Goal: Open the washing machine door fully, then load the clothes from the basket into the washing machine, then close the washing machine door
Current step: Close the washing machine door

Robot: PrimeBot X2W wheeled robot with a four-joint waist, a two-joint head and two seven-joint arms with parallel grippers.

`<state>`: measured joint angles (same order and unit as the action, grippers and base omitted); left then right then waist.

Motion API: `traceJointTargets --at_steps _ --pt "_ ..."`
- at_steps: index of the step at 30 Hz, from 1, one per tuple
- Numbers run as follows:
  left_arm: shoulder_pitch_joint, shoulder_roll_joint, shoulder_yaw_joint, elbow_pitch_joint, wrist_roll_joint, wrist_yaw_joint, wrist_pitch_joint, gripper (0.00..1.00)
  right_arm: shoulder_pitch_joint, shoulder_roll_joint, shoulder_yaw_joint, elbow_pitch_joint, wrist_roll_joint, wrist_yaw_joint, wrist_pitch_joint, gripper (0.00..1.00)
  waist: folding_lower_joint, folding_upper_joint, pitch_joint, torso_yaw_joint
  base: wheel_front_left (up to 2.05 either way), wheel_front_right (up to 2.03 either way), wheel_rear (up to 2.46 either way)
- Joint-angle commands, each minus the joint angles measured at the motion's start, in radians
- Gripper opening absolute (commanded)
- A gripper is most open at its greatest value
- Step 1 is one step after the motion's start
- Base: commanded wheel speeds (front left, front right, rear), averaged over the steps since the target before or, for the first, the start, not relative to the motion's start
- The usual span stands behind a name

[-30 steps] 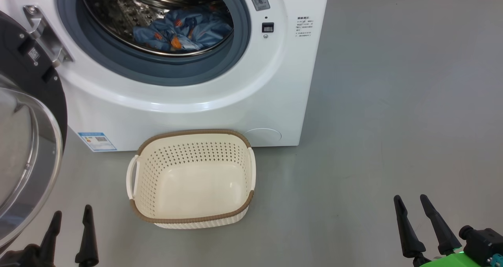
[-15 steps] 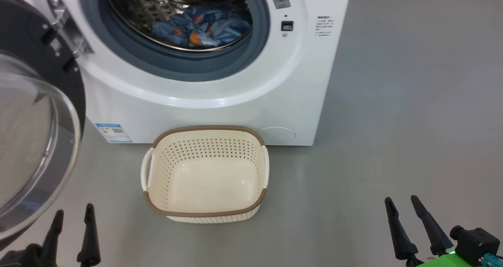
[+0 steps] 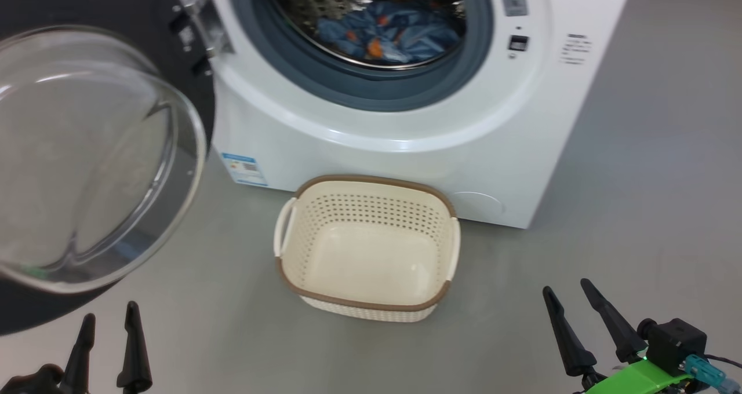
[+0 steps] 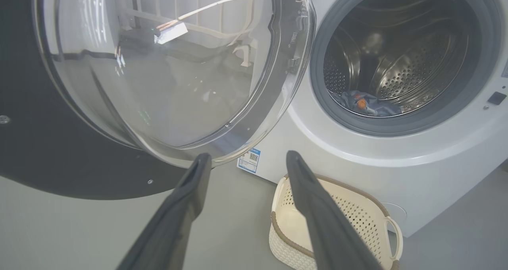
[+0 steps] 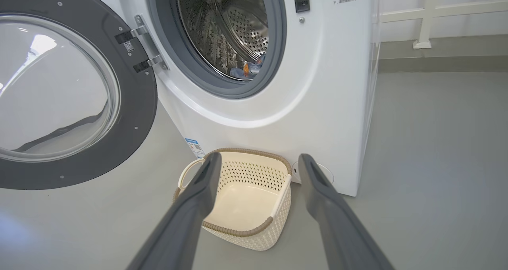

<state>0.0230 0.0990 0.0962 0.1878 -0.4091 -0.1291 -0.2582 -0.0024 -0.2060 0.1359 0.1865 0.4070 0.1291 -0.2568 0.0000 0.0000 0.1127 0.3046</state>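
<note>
left gripper [image 3: 109, 311], right gripper [image 3: 566, 285] both spread, holding nothing — basket [image 3: 365, 305] ahead between them, clothes [image 3: 388, 32] beyond in washing machine [image 3: 406, 168], one heap I think, washing machine door [image 3: 87, 150] above the left

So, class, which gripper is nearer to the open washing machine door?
Left. The left gripper hangs open close by the lower edge of the washing machine door; the right gripper, also open, is off to the right of the basket, on the near side.
</note>
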Motion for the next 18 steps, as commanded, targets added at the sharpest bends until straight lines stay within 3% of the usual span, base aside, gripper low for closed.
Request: traceJointTargets --at_steps 1,10,18 --pt "0.0 0.011 0.042 -0.021 -0.005 -0.002 -0.004 1.0 -0.031 -0.018 0.032 -0.017 -0.005 0.002 -0.005 1.0 0.0 0.0 -0.012 0.075 0.0 0.0 0.0" --pt "0.019 -0.013 0.058 -0.015 -0.004 -0.002 -0.004 1.0 -0.053 -0.055 0.087 0.02 -0.014 0.002 -0.005 1.0 0.0 0.0 -0.029 0.2 0.0 0.0 0.0" --pt "0.039 -0.031 0.113 -0.032 -0.011 -0.002 -0.004 1.0 -0.105 -0.074 0.159 0.053 -0.025 0.002 -0.005 1.0 0.0 0.0 -0.014 0.218 0.0 0.0 0.0"
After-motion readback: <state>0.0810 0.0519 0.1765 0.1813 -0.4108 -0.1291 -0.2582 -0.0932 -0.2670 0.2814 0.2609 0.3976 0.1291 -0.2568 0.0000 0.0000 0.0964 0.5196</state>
